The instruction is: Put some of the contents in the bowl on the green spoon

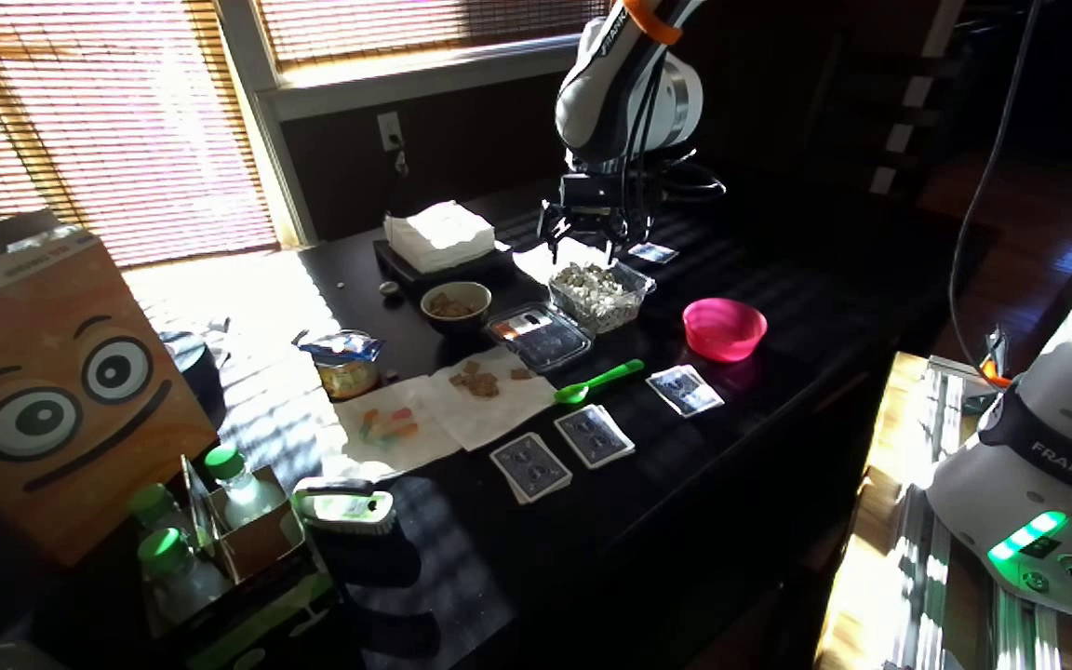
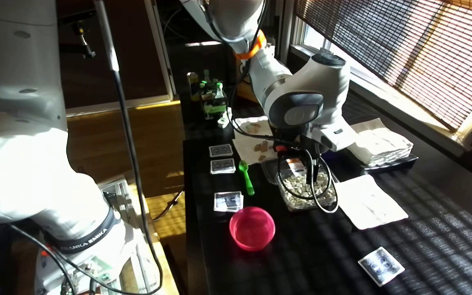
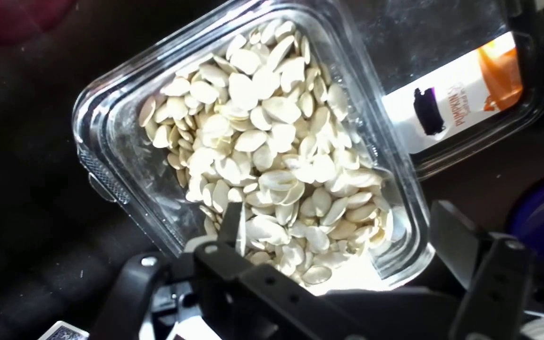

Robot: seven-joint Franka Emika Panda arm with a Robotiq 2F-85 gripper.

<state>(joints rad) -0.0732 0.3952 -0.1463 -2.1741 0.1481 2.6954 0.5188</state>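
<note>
In an exterior view, a dark, round bowl with a pale inside (image 1: 458, 326) holds brown broken pieces (image 1: 450, 305) toward the left. Next comes a white paper napkin (image 1: 508, 411) with similar bits (image 1: 474, 380), then a flat, clear plastic lid (image 1: 545, 349) adjoining a clear, rectangular plastic tub (image 3: 135, 75) of flat, pale seeds (image 3: 262, 137). Above the tub hangs the black two-fingered gripper (image 1: 582, 254), its fingers (image 3: 454, 243) standing well apart and holding nothing (whether a tip touches a seed, I can't tell). The slim, bright green plastic spoon (image 1: 618, 372) lies in front of the tub, scoop end at the napkin's edge, handle toward the round, pink plastic bowl (image 1: 731, 349) at the right.

Taking the tub for the bowl meant, I judge the step in hand to be gathering seeds. In the wrist view one finger overlaps the seeds and the other shows past the rim, so best centre both between the walls before sinking them gently. Close on just a few, lift straight up, then let go low over the scoop; a large pinch would probably spill.
</note>
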